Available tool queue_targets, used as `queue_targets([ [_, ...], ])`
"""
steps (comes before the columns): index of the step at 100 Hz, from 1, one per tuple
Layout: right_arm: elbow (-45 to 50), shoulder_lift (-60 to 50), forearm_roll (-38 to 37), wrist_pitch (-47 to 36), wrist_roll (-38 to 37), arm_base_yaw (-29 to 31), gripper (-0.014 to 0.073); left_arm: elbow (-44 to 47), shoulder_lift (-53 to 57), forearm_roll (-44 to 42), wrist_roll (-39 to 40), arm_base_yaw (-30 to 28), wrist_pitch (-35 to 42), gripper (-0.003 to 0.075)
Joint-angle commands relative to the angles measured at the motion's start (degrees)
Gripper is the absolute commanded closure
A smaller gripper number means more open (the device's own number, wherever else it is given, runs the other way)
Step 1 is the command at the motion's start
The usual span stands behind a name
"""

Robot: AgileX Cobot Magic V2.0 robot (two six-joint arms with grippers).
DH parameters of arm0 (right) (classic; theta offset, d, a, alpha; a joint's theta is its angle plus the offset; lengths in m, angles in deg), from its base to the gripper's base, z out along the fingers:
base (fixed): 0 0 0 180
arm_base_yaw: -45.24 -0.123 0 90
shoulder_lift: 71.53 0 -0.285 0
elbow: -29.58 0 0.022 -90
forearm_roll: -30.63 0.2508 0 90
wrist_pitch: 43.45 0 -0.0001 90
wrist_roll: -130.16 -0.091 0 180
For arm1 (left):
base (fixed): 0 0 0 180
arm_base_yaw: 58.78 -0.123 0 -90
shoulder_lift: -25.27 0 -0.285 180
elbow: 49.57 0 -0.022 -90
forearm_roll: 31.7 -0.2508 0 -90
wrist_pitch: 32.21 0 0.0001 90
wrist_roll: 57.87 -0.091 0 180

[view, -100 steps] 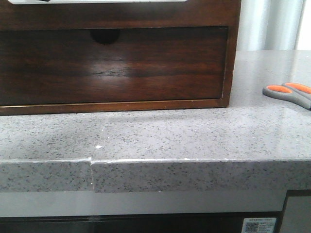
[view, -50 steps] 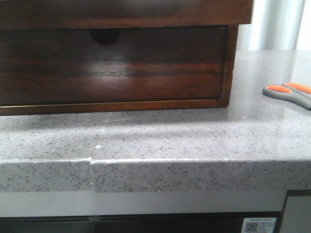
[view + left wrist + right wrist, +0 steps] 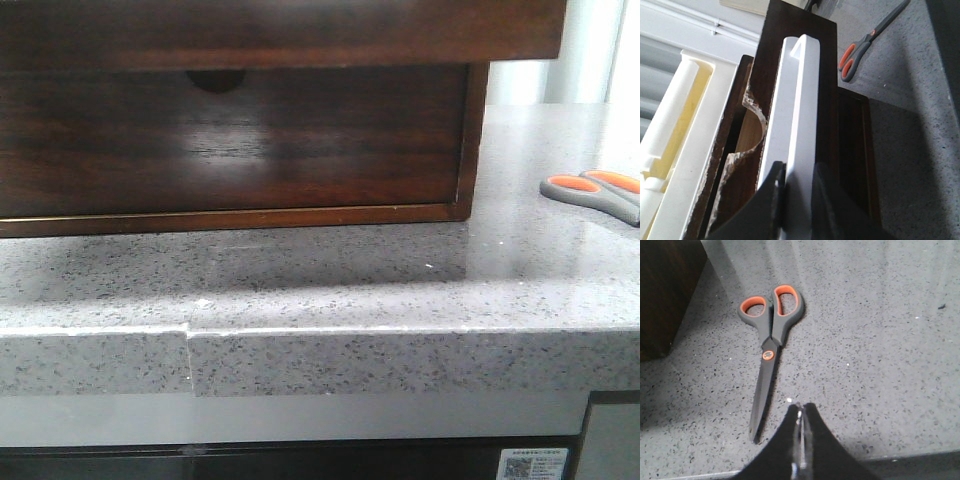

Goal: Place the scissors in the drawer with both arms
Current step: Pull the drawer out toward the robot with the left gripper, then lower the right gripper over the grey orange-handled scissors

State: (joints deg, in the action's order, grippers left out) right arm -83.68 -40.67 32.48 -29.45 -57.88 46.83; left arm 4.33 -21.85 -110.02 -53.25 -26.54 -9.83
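You are in the opening step: your left gripper point(image 3: 796, 182) has its jaws closed on the white inner edge of the drawer point(image 3: 280, 30), which in the front view stands out over the lower drawer front point(image 3: 230, 140). The scissors point(image 3: 768, 350) lie flat on the desk point(image 3: 400, 280), well apart from the cabinet, with nothing holding them, and your right gripper point(image 3: 800, 440) hovers above the blades with its jaws pressed together and empty. I judge the next move asks the right jaws to open and come down on the scissors.
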Motion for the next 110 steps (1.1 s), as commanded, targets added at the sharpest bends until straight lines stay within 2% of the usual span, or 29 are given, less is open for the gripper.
queue_targets([
  [1, -2.1, 0.8, 0.1, -4.2, 0.2, 0.1, 0.0655, -1.3, 1.0, 3.1, 1.2, 0.5, 3.3, 0.0742],
  [33, -2.1, 0.8, 0.1, -4.2, 0.2, 0.1, 0.0655, -0.4, 1.0, 6.2, 1.2, 0.5, 2.5, 0.0732],
  [45, -2.1, 0.8, 0.1, -4.2, 0.2, 0.1, 0.0655, -0.4, 1.0, 6.2, 1.2, 0.5, 2.5, 0.0636],
  [57, -2.1, 0.8, 0.1, -4.2, 0.2, 0.1, 0.0655, -0.4, 1.0, 6.2, 1.2, 0.5, 2.5, 0.0492],
  [64, -2.1, 0.8, 0.1, -4.2, 0.2, 0.1, 0.0655, -0.4, 1.0, 6.2, 1.2, 0.5, 2.4, 0.0449],
  [80, -2.1, 0.8, 0.1, -4.2, 0.2, 0.1, 0.0655, -0.4, 1.0, 7.1, 1.3, 0.5, 3.2, 0.0445],
  [110, -2.1, 0.8, 0.1, -3.3, 0.2, 0.1, 0.0655, -0.1, 1.0, 7.8, 2.7, 0.5, 10.5, 0.0445],
])
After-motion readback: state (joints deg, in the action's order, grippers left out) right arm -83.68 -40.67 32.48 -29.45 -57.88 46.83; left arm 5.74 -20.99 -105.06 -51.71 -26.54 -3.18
